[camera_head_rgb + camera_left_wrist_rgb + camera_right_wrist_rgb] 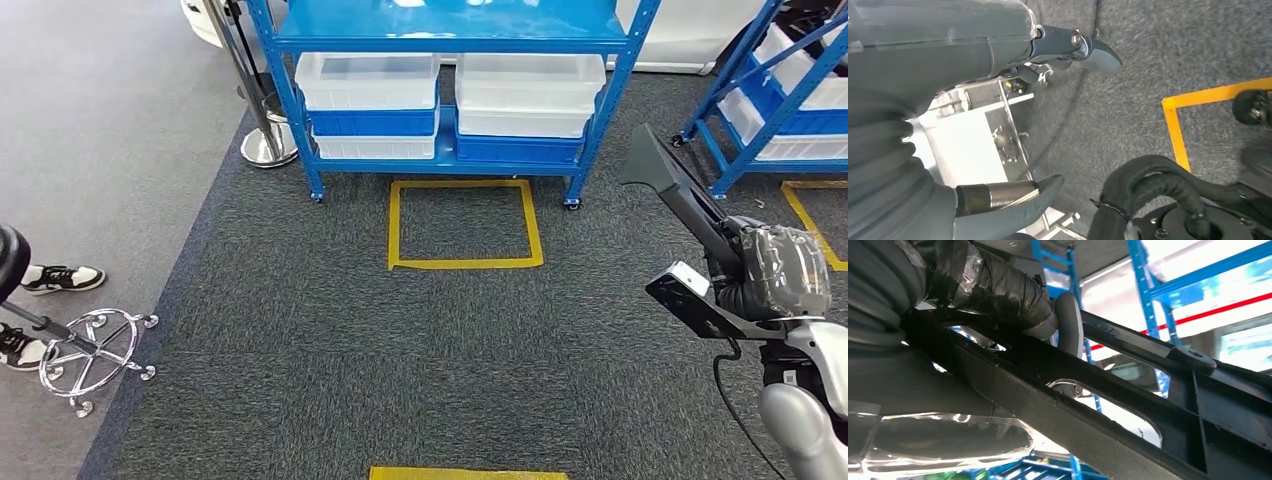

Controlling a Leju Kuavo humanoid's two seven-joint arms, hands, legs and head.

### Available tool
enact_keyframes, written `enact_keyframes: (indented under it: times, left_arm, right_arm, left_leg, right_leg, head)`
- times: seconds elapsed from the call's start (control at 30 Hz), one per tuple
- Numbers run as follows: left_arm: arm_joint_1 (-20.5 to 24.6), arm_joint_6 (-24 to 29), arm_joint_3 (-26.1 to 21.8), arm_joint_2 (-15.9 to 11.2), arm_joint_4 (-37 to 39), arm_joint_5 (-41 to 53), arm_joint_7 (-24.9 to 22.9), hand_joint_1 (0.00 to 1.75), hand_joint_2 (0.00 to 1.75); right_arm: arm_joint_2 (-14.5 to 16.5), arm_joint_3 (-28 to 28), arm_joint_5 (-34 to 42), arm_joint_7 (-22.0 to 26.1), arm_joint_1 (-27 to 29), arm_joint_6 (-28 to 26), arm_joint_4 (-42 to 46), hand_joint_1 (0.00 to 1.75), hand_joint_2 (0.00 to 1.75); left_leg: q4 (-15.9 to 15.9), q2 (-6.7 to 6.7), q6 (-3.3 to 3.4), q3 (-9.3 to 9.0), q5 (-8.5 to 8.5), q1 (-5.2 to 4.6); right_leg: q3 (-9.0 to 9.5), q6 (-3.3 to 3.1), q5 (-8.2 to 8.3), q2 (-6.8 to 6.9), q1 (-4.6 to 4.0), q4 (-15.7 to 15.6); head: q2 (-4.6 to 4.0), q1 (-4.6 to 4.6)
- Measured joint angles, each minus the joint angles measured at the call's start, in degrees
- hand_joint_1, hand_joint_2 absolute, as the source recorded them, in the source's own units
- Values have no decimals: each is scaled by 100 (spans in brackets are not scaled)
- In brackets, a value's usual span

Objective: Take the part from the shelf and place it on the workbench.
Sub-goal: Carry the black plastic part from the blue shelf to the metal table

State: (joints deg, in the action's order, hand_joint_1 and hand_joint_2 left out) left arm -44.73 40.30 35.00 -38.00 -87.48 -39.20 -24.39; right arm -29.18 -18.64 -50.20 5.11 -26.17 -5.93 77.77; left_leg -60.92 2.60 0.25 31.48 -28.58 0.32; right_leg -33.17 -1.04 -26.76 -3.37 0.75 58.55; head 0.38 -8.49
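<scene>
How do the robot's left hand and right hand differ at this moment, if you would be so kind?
The right hand holds the black part, raised beside the blue shelf; the left hand holds nothing. The left hand's fingers are apart above the grey carpet; the right hand's wrap the part. Both are grey.

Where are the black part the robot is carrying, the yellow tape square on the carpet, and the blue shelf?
black part [668,180], head view, on its upper bar.
yellow tape square [394,225], head view, on its left strip.
blue shelf [290,100], head view, on its front left post.
</scene>
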Motion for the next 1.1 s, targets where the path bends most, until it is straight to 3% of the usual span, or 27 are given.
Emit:
enact_keyframes:
  times: [0.07, 0.13, 0.2, 0.3, 0.33, 0.37, 0.4, 0.47, 0.53, 0.57, 0.63, 0.67, 0.73, 0.8, 0.83, 0.87, 0.9, 0.93, 1.0, 1.07, 1.1]
  left_arm:
    - [35, 2, 37, 7, 14, -10, 0, 0, 175]
    - [81, 2, 75, 12, 31, -35, 0, 0, 175]
    - [137, 2, 103, 14, 45, -82, 0, 0, 175]
    - [197, 1, 159, 24, 65, -166, 0, 0, 175]
    - [217, 0, 182, 26, 74, -205, 0, 0, 175]
    - [242, 0, 200, 30, 85, -255, 0, 0, 175]
    - [270, -1, 213, 36, 96, -298, 0, 0, 175]
    - [330, -2, 228, 52, 120, -386, 0, 0, 175]
    - [377, -2, 251, 66, 147, -439, 0, 0, 175]
    - [397, -2, 272, 71, 162, -457, 0, 0, 175]
    - [441, -2, 327, 79, 191, -493, 0, 0, 175]
    - [461, -2, 353, 83, 205, -506, 0, 0, 175]
    - [482, -2, 387, 90, 227, -514, 0, 0, 175]
    - [483, -3, 414, 101, 241, -508, 0, 0, 175]
    - [485, -3, 428, 105, 248, -505, 0, 0, 175]
    - [487, -3, 444, 108, 254, -504, 0, 0, 175]
    - [488, -2, 460, 109, 257, -504, 0, 0, 175]
    - [488, -2, 472, 109, 260, -504, 0, 0, 175]
    - [484, -2, 497, 105, 261, -504, 0, 0, 175]
    - [482, -1, 522, 98, 262, -504, 0, 0, 175]
    - [482, -1, 531, 91, 263, -504, 0, 0, 175]
  right_arm:
    - [-3, 12, 9, 0, -2, 4, 0, 175, 175]
    - [-25, 28, 24, 0, 7, 10, 0, 175, 175]
    - [-63, 56, 37, 2, 4, 20, 0, 175, 175]
    - [-72, 78, 39, 13, -13, 55, -1, 175, 175]
    - [-56, 78, 23, 14, -9, 73, -1, 175, 175]
    - [-25, 76, -12, 2, -7, 97, -1, 175, 175]
    - [21, 72, -69, -27, -12, 121, -1, 175, 175]
    - [169, 32, -229, -138, -60, 160, -1, 175, 175]
    - [341, -53, -352, -246, -134, 168, -5, 175, 175]
    - [414, -100, -387, -279, -163, 167, -8, 175, 175]
    - [519, -184, -423, -316, -194, 166, -13, 175, 175]
    - [549, -216, -432, -324, -209, 166, -14, 175, 175]
    - [611, -267, -442, -335, -258, 164, -17, 175, 175]
    - [680, -320, -449, -341, -302, 164, -29, 175, 175]
    - [709, -348, -450, -341, -310, 164, -41, 175, 175]
    - [728, -375, -451, -341, -313, 164, -54, 175, 175]
    - [739, -397, -451, -342, -319, 163, -67, 175, 175]
    - [743, -413, -451, -342, -329, 162, -75, 175, 175]
    - [752, -437, -452, -343, -373, 160, -81, 175, 175]
    - [766, -456, -456, -343, -423, 158, -85, 175, 175]
    - [771, -463, -458, -343, -440, 158, -89, 175, 175]
  left_leg:
    - [300, 147, 44, -159, 13, -5]
    - [362, 41, 89, -157, 58, 0]
    - [447, -92, 169, -159, 124, 27]
    - [470, -289, 225, -124, 166, 25]
    - [456, -356, 223, -107, 165, 23]
    - [438, -423, 218, -94, 161, 22]
    - [417, -487, 208, -85, 153, 24]
    - [368, -617, 162, -78, 119, 18]
    - [310, -730, 97, -68, 77, -9]
    - [297, -780, 67, -66, 65, -24]
    - [292, -867, 14, -70, 51, -26]
    - [254, -835, -16, -58, 9, -13]
    - [-98, -608, -71, 97, -246, 16]
    - [-854, -373, -99, 444, -635, 30]
    - [-1191, -330, -101, 605, -753, 31]
    - [-1358, -312, -94, 689, -761, 30]
    - [-1288, -299, -79, 659, -648, 30]
    - [-1005, -258, -56, 527, -448, 29]
    - [-214, 7, 7, 168, -76, 34]
    - [201, 202, 44, -9, 34, 27]
    - [230, 185, 55, -22, 28, 17]
  right_leg:
    - [-55, 65, 41, -108, 12, 15]
    - [-92, 142, 80, -195, 20, 13]
    - [-196, 190, -48, -55, 8, 190]
    - [-652, 240, -575, 251, 11, 1162]
    - [-772, 258, -657, 281, 19, 1437]
    - [-803, 271, -635, 301, 30, 1531]
    - [-717, 279, -508, 327, 41, 1395]
    - [-317, 274, -176, 513, 45, 667]
    - [-65, 223, -31, 670, 17, 147]
    - [-56, 190, -43, 678, 1, 89]
    - [-91, 121, -10, 545, -1, 89]
    - [-100, 88, 6, 496, 5, 79]
    - [-118, 17, 42, 409, 23, 58]
    - [-151, -23, 63, 306, 13, 60]
    - [-165, -32, 71, 243, 4, 63]
    - [-173, -36, 76, 179, -5, 69]
    - [-177, -36, 79, 111, -11, 79]
    - [-177, -35, 81, 42, -14, 90]
    - [-191, -18, 88, -95, -13, 114]
    - [-238, 41, 118, -231, 9, 123]
    - [-264, 87, 144, -304, 22, 116]
  head:
    - [1, -2]
    - [0, -2]
    - [1, 7]
    - [0, 23]
    - [-1, 25]
    - [-1, 24]
    - [-1, 24]
    - [-1, 25]
    - [-1, 20]
    - [-1, 17]
    - [1, 13]
    - [1, 12]
    - [0, 8]
    - [-1, 5]
    - [-1, 5]
    - [-1, 5]
    - [-1, 5]
    - [-1, 5]
    - [-1, 8]
    - [0, 11]
    - [0, 11]
